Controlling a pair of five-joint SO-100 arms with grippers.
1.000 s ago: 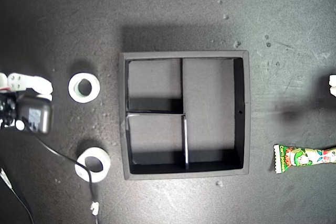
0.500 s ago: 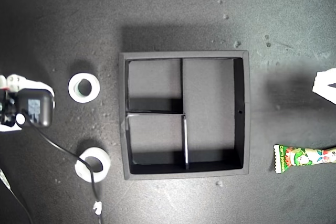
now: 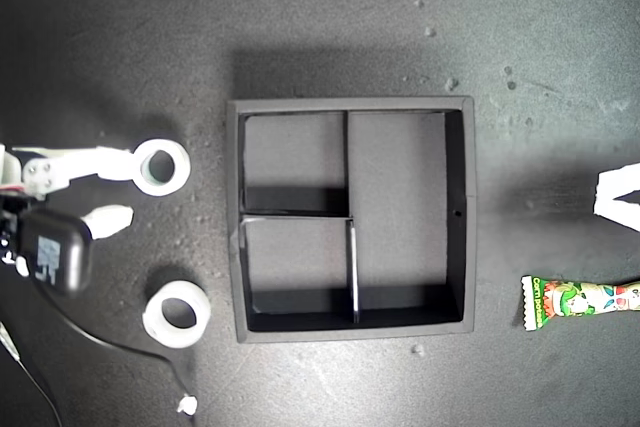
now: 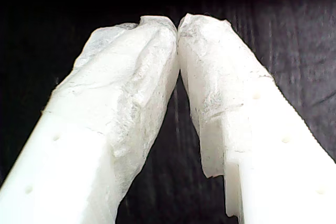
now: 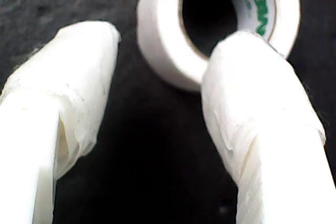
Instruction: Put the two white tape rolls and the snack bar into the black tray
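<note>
White tape roll point(image 3: 160, 167) at the exterior view's left: second end effector point(image 3: 126, 189) spread wide, one finger at its rim; next, centre and close

Dark tabletop point(image 3: 330, 17): tray point(image 3: 459, 212), two tape rolls point(image 3: 161, 167) point(image 3: 177, 314), snack bar point(image 3: 580, 301).

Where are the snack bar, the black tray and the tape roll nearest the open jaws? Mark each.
snack bar point(image 3: 585, 300), exterior view, wrapper's middle.
black tray point(image 3: 468, 212), exterior view, its outer wall.
tape roll point(image 3: 176, 181), exterior view, white ring's band.
</note>
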